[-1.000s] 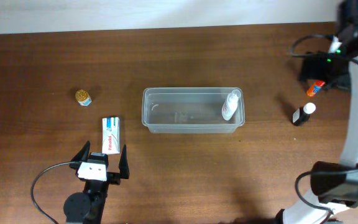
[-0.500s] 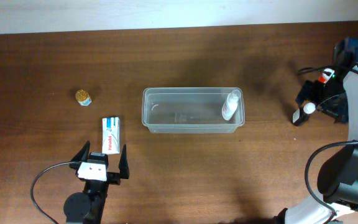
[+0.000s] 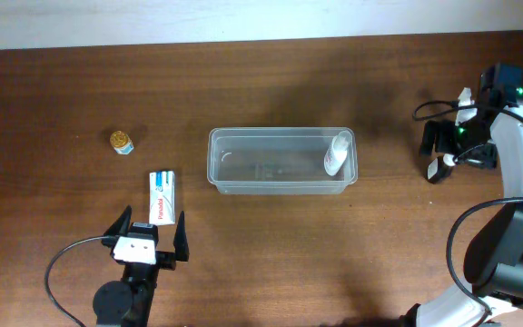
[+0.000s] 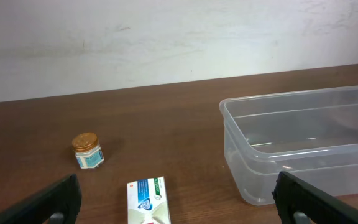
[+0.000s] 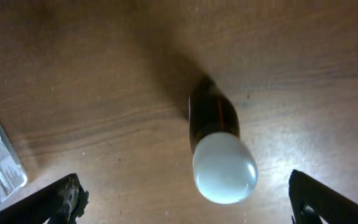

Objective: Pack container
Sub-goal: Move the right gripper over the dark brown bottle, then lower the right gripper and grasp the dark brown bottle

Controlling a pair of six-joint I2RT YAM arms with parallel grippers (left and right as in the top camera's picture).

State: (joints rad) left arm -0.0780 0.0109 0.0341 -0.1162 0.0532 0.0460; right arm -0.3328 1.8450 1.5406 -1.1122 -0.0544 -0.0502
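The right wrist view alone showed the dark brown bottle with a rounded white cap (image 5: 219,146) close up, standing between the right gripper's (image 3: 455,151) widely spread fingers, both of them clear of it. In the overhead view it was only a small shape near the right edge. The left wrist and overhead views both showed the white wall (image 4: 166,37) behind the brown wooden table (image 3: 271,82). The left gripper (image 3: 151,223) hung wide open, holding nothing, at lower left, just below the white and blue cardboard box (image 3: 161,196). The clear rectangular plastic container (image 3: 243,162) sat at frame centre, with a white bottle (image 3: 336,153) in its right end. A small gold-lidded jar (image 3: 121,142) stood at left, well apart. Bare wood lay between the container and both grippers, and the table's far edge ran along the top of the frame
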